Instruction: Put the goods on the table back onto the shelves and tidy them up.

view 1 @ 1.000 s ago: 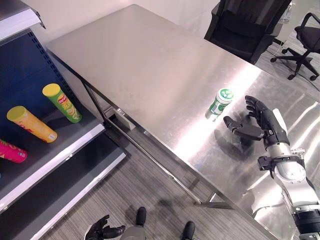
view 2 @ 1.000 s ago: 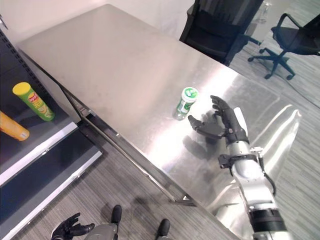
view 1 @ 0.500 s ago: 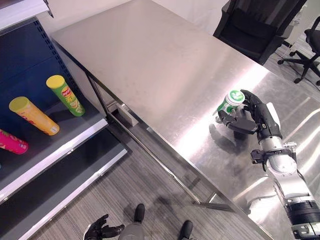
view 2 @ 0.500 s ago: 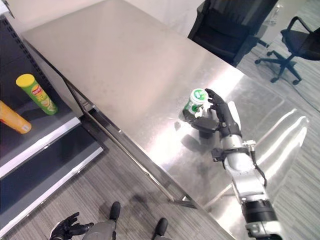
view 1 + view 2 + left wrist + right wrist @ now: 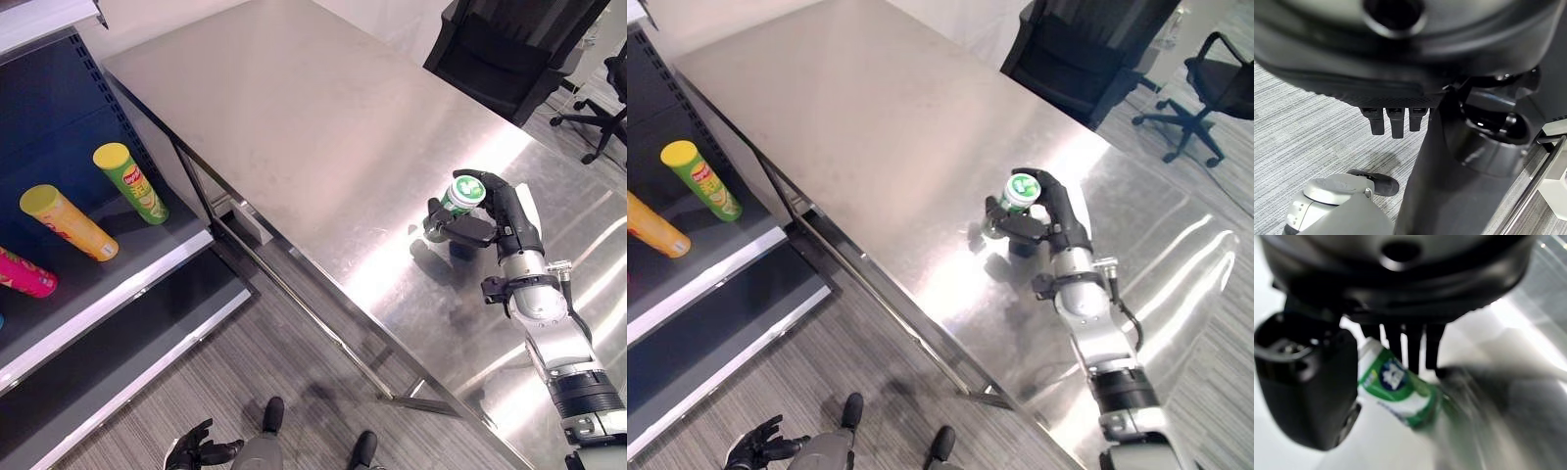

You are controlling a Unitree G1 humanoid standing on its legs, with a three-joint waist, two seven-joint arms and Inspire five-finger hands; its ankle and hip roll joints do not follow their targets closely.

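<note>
Steel table (image 5: 294, 127) runs across the left eye view, with my right hand (image 5: 500, 211) well in from its near edge, fingers and thumb curled round a green-and-white can (image 5: 453, 201) still standing on the surface. Left of the table, a shelf (image 5: 118, 269) carries a green tube (image 5: 129, 182), a yellow tube (image 5: 67, 221) and a pink tube (image 5: 24, 273). My left hand (image 5: 201, 451) hangs low over the floor.

My right wrist view shows the can (image 5: 1398, 387) clasped between thumb and fingers (image 5: 1405, 342).

My left wrist view shows straight fingers (image 5: 1393, 122) holding nothing.
</note>
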